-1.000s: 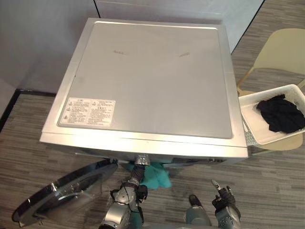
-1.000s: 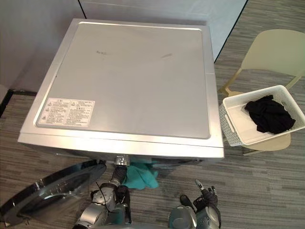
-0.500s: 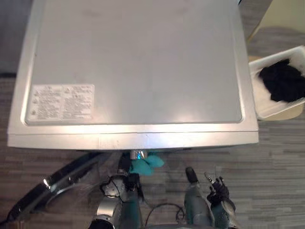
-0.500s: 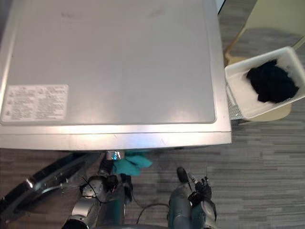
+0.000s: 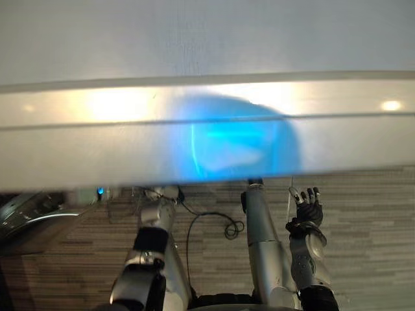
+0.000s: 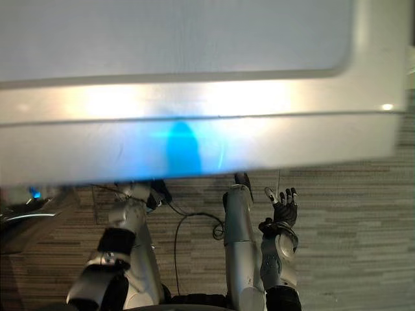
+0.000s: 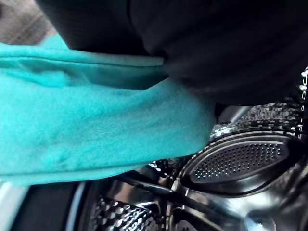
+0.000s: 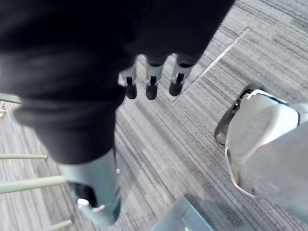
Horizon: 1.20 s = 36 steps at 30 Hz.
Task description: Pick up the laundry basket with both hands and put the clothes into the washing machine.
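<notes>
The robot's right hand (image 5: 307,211) hangs over the floor well in front of the machine, its fingers (image 8: 151,83) straight and spread apart with nothing in them. Under it lies a grey striped plank-pattern floor (image 5: 369,246), which runs from side to side up to the foot of the machine. In the right wrist view a few pale cream bars (image 8: 24,184) cross the floor's edge; they are the legs of the cream chair beside the machine.

The left arm reaches forward and goes in under the front edge of the silver-grey metal washing machine (image 6: 181,39). The left wrist view looks past the dark ribbed back of the left hand (image 7: 216,43) into the shiny perforated steel drum (image 7: 120,214), where a dark dotted paddle (image 7: 240,163) stands out from the drum wall. A teal soft cloth garment (image 7: 86,125) lies right against the hand at the mouth of the drum. It hides the fingers, which are clamped on it.

At the machine's front left corner its round steel-rimmed door (image 5: 23,214) stands swung open, low over the floor.

Farthest off, the machine's flat matt top has a raised rim, and its front lip glares with bright light and a blue sheen.
</notes>
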{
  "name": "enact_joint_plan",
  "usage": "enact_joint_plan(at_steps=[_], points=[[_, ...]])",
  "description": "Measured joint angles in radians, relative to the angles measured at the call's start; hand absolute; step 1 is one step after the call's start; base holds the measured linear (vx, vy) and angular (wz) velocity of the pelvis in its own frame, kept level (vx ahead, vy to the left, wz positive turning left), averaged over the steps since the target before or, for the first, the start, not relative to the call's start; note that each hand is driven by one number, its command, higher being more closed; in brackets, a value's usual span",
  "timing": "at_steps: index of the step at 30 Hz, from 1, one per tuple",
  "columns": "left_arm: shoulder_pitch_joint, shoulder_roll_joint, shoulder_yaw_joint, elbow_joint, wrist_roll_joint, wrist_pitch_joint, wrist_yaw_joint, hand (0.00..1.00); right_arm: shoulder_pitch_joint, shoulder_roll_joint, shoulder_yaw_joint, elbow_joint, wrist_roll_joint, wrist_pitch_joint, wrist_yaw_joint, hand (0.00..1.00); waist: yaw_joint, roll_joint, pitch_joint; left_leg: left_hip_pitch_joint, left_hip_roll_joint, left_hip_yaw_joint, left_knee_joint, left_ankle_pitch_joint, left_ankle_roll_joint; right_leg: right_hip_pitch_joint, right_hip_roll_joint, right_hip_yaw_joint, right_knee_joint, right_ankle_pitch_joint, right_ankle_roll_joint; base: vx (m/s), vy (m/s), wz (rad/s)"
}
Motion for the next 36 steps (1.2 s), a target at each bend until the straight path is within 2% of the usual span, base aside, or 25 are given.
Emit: enact_joint_plan(at_steps=[4, 6, 7, 8, 9, 11, 14, 15, 16, 17, 20, 21, 22, 23, 24, 26, 28, 30, 32, 34, 35, 36], points=[[-0.221, 0.156, 0.032, 0.051, -0.08, 0.0, 0.026, 1.0, -0.004, 0.016, 0.015, -0.004, 0.019, -0.02, 0.0, 0.0, -0.004, -0.009, 0.005, -0.031, 0.06, 0.075, 0.065, -0.021, 0.031, -0.048, 0.01, 0.013, 0.039, 0.006, 0.014, 0.08, 0.105, -0.22], [-0.356, 0.263, 0.029, 0.05, -0.108, -0.012, 0.032, 1.0, -0.005, 0.02, 0.017, -0.003, 0.02, -0.021, 0.005, 0.0, -0.01, -0.009, 0.005, -0.032, 0.086, 0.101, 0.09, -0.023, 0.035, -0.052, 0.015, 0.013, 0.045, 0.007, 0.017, 0.05, 0.085, -0.18], [-0.36, 0.26, 0.038, 0.033, -0.107, -0.057, 0.02, 1.0, -0.007, 0.021, 0.02, -0.004, 0.02, -0.022, 0.006, 0.0, -0.019, -0.015, 0.007, -0.036, 0.088, 0.101, 0.092, -0.024, 0.036, -0.055, 0.017, 0.013, 0.045, 0.008, 0.019, 0.04, 0.087, -0.11], [-0.392, 0.273, 0.013, 0.02, -0.133, -0.076, 0.013, 1.0, -0.001, 0.02, 0.012, 0.0, 0.02, -0.028, 0.007, 0.0, -0.014, -0.022, 0.01, -0.04, 0.1, 0.113, 0.099, -0.024, 0.037, -0.061, 0.023, 0.013, 0.046, 0.009, 0.02, 0.03, 0.053, -0.03], [-0.411, 0.283, -0.011, 0.021, -0.144, -0.073, 0.011, 1.0, -0.002, 0.017, 0.01, 0.004, 0.022, -0.028, 0.007, 0.0, -0.014, -0.023, 0.01, -0.04, 0.1, 0.116, 0.098, -0.024, 0.037, -0.064, 0.023, 0.013, 0.048, 0.009, 0.02, 0.03, 0.059, 0.08], [-0.447, 0.295, -0.085, 0.028, -0.15, -0.073, -0.006, 1.0, -0.002, -0.001, 0.009, 0.015, 0.025, -0.028, 0.014, 0.0, -0.012, -0.027, 0.009, -0.044, 0.106, 0.132, 0.098, -0.026, 0.039, -0.075, 0.022, 0.009, 0.062, 0.009, 0.02, -0.01, 0.037, 0.14], [-0.561, 0.34, -0.266, 0.059, -0.147, -0.068, -0.008, 1.0, 0.0, -0.031, -0.011, 0.019, 0.029, -0.028, 0.035, 0.0, 0.011, -0.03, 0.009, -0.079, 0.117, 0.144, 0.114, -0.036, 0.059, -0.116, 0.02, 0.007, 0.083, 0.009, 0.02, -0.05, 0.044, 0.04], [-0.618, 0.374, -0.375, 0.068, -0.143, -0.069, -0.006, 1.0, 0.0, -0.049, -0.029, 0.022, 0.032, -0.028, 0.048, 0.0, 0.017, -0.029, 0.01, -0.108, 0.119, 0.145, 0.132, -0.042, 0.071, -0.145, 0.016, 0.01, 0.101, 0.008, 0.02, -0.08, 0.056, -0.02], [-0.633, 0.384, -0.402, 0.068, -0.132, -0.069, -0.002, 1.0, 0.0, -0.052, -0.035, 0.022, 0.034, -0.028, 0.049, 0.0, 0.018, -0.029, 0.01, -0.116, 0.119, 0.146, 0.138, -0.045, 0.076, -0.153, 0.013, 0.01, 0.105, 0.008, 0.02, -0.09, 0.065, -0.04], [-0.661, 0.407, -0.46, 0.068, -0.074, -0.073, 0.027, 1.0, 0.001, -0.06, -0.047, 0.022, 0.037, -0.028, 0.049, 0.0, 0.017, -0.029, 0.01, -0.129, 0.12, 0.15, 0.155, -0.05, 0.087, -0.17, 0.007, 0.009, 0.115, 0.008, 0.02, -0.08, 0.085, -0.09], [-0.702, 0.459, -0.536, 0.067, 0.132, -0.079, 0.161, 1.0, 0.005, -0.063, -0.079, 0.023, 0.047, -0.032, 0.05, 0.0, 0.005, -0.029, 0.01, -0.16, 0.134, 0.155, 0.195, -0.064, 0.109, -0.203, 0.003, 0.014, 0.132, 0.013, 0.027, -0.08, 0.098, -0.15], [-0.715, 0.472, -0.55, 0.065, 0.275, -0.06, 0.231, 0.0, 0.01, -0.063, -0.081, 0.025, 0.052, -0.041, 0.049, 0.0, 0.001, -0.029, 0.01, -0.17, 0.134, 0.156, 0.2, -0.067, 0.109, -0.212, 0.003, 0.018, 0.131, 0.018, 0.031, -0.07, 0.094, -0.11], [-0.717, 0.473, -0.55, 0.064, 0.315, -0.053, 0.247, 0.0, 0.011, -0.063, -0.082, 0.027, 0.053, -0.044, 0.049, 0.0, 0.001, -0.029, 0.01, -0.173, 0.135, 0.155, 0.201, -0.067, 0.109, -0.214, 0.003, 0.018, 0.131, 0.02, 0.035, -0.06, 0.08, -0.06], [-0.721, 0.478, -0.551, 0.063, 0.456, -0.017, 0.297, 0.0, 0.011, -0.063, -0.081, 0.035, 0.054, -0.056, 0.05, 0.0, -0.002, -0.029, 0.01, -0.18, 0.135, 0.155, 0.204, -0.066, 0.11, -0.22, 0.003, 0.018, 0.13, 0.024, 0.037, -0.04, 0.073, -0.03], [-0.721, 0.483, -0.559, 0.063, 0.549, 0.015, 0.321, 0.0, 0.011, -0.062, -0.08, 0.037, 0.054, -0.06, 0.049, 0.0, -0.004, -0.029, 0.01, -0.181, 0.135, 0.155, 0.204, -0.066, 0.11, -0.22, 0.003, 0.018, 0.13, 0.025, 0.037, -0.04, 0.072, -0.02], [-0.721, 0.484, -0.564, 0.065, 0.656, 0.057, 0.324, 0.0, 0.01, -0.063, -0.076, 0.037, 0.055, -0.069, 0.05, 0.0, -0.006, -0.029, 0.01, -0.184, 0.135, 0.153, 0.205, -0.063, 0.116, -0.22, 0.003, 0.017, 0.129, 0.028, 0.041, -0.01, 0.072, 0.0], [-0.722, 0.474, -0.551, 0.091, 0.735, 0.092, 0.283, 0.0, 0.01, -0.062, -0.069, 0.037, 0.064, -0.073, 0.05, 0.0, -0.008, -0.029, 0.01, -0.188, 0.136, 0.147, 0.211, -0.057, 0.125, -0.218, 0.004, 0.01, 0.131, 0.029, 0.043, 0.0, 0.084, 0.0], [-0.738, 0.447, -0.502, 0.149, 0.728, 0.108, 0.233, 0.0, 0.01, -0.062, -0.067, 0.038, 0.065, -0.073, 0.049, 0.0, -0.009, -0.029, 0.01, -0.189, 0.136, 0.144, 0.213, -0.057, 0.125, -0.215, 0.004, 0.009, 0.131, 0.03, 0.043, -0.01, 0.077, 0.01], [-0.752, 0.409, -0.388, 0.214, 0.68, 0.129, 0.169, 0.0, 0.01, -0.06, -0.056, 0.039, 0.068, -0.07, 0.049, 0.0, -0.018, -0.029, 0.01, -0.192, 0.135, 0.14, 0.214, -0.057, 0.125, -0.213, 0.004, 0.007, 0.13, 0.031, 0.045, -0.02, 0.08, 0.02], [-0.767, 0.366, -0.248, 0.289, 0.561, 0.137, 0.12, 0.0, 0.01, -0.053, -0.041, 0.056, 0.075, -0.056, 0.049, 0.0, -0.028, -0.029, 0.01, -0.192, 0.134, 0.13, 0.214, -0.057, 0.124, -0.205, 0.005, 0.001, 0.127, 0.032, 0.045, -0.03, 0.077, 0.02], [-0.768, 0.357, -0.221, 0.301, 0.543, 0.138, 0.115, 0.0, 0.01, -0.049, -0.04, 0.061, 0.075, -0.053, 0.048, 0.0, -0.029, -0.029, 0.01, -0.192, 0.134, 0.128, 0.214, -0.058, 0.123, -0.203, 0.005, 0.0, 0.126, 0.032, 0.044, -0.03, 0.061, 0.0], [-0.768, 0.344, -0.174, 0.318, 0.475, 0.139, 0.098, 0.0, 0.009, -0.038, -0.04, 0.073, 0.076, -0.05, 0.047, 0.0, -0.032, -0.03, 0.01, -0.192, 0.134, 0.125, 0.21, -0.06, 0.12, -0.201, 0.005, -0.003, 0.121, 0.034, 0.043, -0.03, 0.059, 0.0]])
